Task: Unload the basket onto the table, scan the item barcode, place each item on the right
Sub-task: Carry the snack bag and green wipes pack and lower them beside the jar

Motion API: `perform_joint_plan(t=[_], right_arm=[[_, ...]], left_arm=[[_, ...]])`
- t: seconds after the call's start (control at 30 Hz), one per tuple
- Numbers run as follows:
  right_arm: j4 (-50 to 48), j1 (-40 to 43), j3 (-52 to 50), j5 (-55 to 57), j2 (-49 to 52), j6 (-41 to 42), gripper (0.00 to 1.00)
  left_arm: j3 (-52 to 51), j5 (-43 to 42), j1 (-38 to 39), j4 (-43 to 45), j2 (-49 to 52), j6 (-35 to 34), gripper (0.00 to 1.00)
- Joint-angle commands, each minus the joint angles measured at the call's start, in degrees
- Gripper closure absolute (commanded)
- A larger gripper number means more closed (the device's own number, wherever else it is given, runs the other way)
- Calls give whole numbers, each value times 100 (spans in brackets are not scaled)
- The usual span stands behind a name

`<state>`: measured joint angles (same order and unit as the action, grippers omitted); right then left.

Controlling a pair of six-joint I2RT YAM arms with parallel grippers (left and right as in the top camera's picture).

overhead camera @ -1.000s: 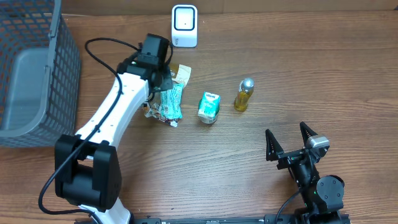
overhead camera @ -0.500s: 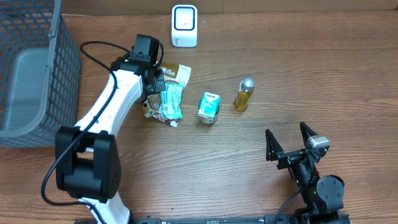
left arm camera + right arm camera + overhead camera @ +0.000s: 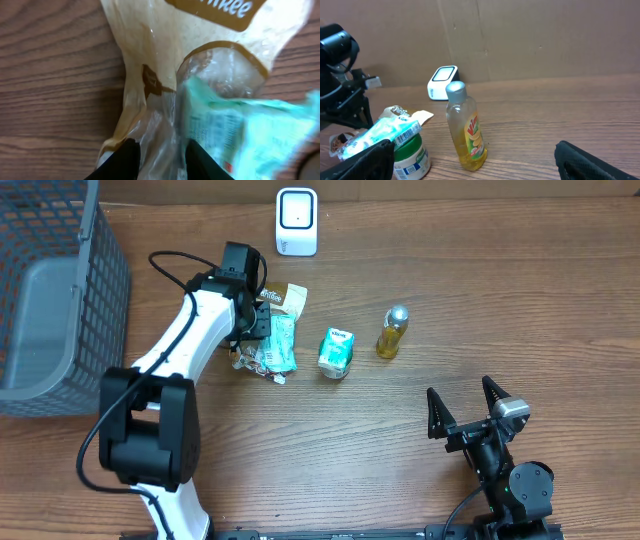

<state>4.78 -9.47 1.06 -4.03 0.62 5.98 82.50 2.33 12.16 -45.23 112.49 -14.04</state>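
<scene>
The white barcode scanner [image 3: 297,222] stands at the table's back edge, also in the right wrist view as a scanner [image 3: 442,82]. My left gripper [image 3: 258,320] is down on a pile of snack packets: a teal packet [image 3: 276,343] lying over a tan packet [image 3: 285,296]. In the left wrist view its jaws [image 3: 161,147] stand a little apart, open, with clear plastic film between them, the tan packet [image 3: 165,55] above and the teal packet [image 3: 240,130] to the right. My right gripper [image 3: 466,406] rests wide open near the front right, holding nothing.
A green-lidded white jar [image 3: 337,352] and a yellow liquid bottle [image 3: 392,332] stand right of the packets. A grey mesh basket [image 3: 50,290] fills the left edge. A cardboard wall runs behind the table.
The left gripper swung left, then came back right and down onto the packets, its jaws widening a little. The right arm has not moved.
</scene>
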Motion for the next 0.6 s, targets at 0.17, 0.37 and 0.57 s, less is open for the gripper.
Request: perform_joint_plan(t=[0.17,0.37,0.57], right_arm=[[-17,-26,-59,52,-46,-17,0],[-17,-26,-61,52,-46,-17,0],[-17,-26,-59,52,-46,-17,0]], left_arm=[[2,-96,-26,127,269,138,69],[-2,-92,-2,-44,291,142,80],[0,-79,-7,-520,295,470,96]])
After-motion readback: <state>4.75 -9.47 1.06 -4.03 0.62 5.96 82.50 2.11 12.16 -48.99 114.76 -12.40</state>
